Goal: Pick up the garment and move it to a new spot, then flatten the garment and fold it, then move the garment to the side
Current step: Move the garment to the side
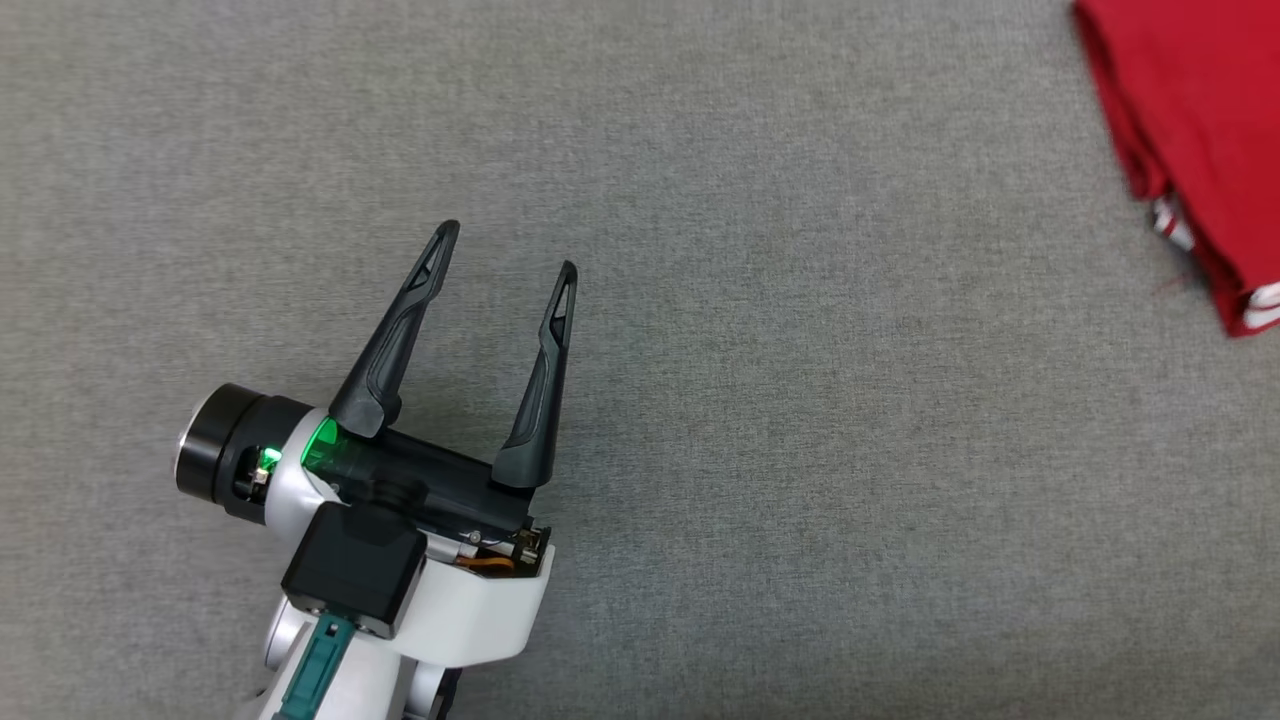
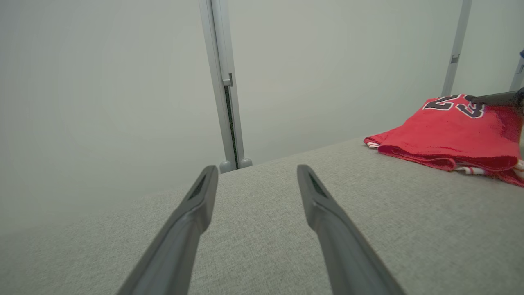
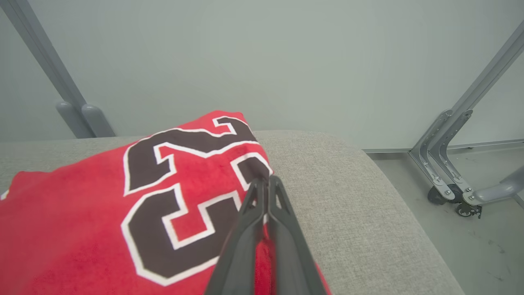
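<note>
Left side first: my left jaws stand wide open, nothing between them, fingers (image 1: 395, 330) dark and long, hovering over bare grey bench (image 1: 800, 450) at the lower left of the head view, green light (image 1: 322, 445) glowing at the wrist. In the left wrist view the same two fingers (image 2: 184, 233) are spread apart over the bench (image 2: 409, 229), pointing toward a pale wall (image 2: 102, 102) and a grey upright frame post (image 2: 223, 82) behind the bench edge. Middle of the bench is plain fabric. Further right, the garment (image 1: 1190, 120): a red jersey, folded into a thick stack, lying flat on the bench at the top right corner of the head view, partly cut off by the edge, with white-striped trim peeking out of its lower side. The left wrist view shows the garment (image 2: 450, 131) well apart from my left jaws, dark number on top, layered folds along its near edge. My right jaws are closed, fingers (image 3: 245, 241) pressed together, tips on the top of the garment (image 3: 82, 229) at its right edge, right on the big dark white-outlined number; I cannot tell whether any cloth is pinched. One right finger (image 2: 495, 98) also shows lying across the number. Right of that, bare bench (image 3: 348, 196), then floor (image 3: 470, 246) with a wheeled frame foot (image 3: 450, 180).
</note>
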Motion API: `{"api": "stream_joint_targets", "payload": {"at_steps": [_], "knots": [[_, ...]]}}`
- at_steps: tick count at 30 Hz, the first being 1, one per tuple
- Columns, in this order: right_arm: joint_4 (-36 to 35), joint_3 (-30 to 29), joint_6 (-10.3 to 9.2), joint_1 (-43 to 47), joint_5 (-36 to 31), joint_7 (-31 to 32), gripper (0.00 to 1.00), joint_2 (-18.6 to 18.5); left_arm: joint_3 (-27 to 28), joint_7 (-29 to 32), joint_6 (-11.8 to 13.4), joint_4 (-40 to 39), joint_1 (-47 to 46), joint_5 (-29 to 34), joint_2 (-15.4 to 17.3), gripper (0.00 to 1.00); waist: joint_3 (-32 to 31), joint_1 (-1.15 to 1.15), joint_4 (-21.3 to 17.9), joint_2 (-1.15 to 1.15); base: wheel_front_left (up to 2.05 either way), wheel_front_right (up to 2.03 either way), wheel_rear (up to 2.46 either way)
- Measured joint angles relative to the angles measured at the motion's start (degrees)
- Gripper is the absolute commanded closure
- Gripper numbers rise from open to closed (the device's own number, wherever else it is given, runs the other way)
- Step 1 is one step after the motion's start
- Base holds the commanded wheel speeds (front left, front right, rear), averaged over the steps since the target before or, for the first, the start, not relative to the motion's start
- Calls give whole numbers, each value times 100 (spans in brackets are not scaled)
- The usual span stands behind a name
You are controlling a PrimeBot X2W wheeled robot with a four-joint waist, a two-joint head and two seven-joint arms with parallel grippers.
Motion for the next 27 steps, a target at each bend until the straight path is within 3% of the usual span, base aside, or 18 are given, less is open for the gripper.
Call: {"api": "stream_joint_targets", "payload": {"at_steps": [11,16,17,18,24,27], "knots": [[460,-492,0,-347,-344,-196,100,-792,-212,0,59,-220,-158,14,157,0,464,0,-236,0,0,0,0],[720,-572,1,-537,-758,-182,100,-962,-304,0,109,-226,-193,3,177,0,542,0,-222,0,0,0,0],[837,-626,1,-621,-887,-280,25,-965,-324,0,110,-219,-213,1,178,0,550,0,-213,0,0,0,0],[950,-680,1,-716,-1071,-379,0,-969,-346,0,111,-202,-243,-4,181,0,552,0,-201,0,0,0,0],[1503,-1120,0,-1083,-2324,-755,0,-645,-398,1,207,-92,-297,-73,164,0,369,0,-103,0,0,0,0],[850,-1738,1,-949,-2839,-768,0,-148,-375,1,290,-3,-254,-140,143,0,154,0,-57,0,0,0,0]]}}
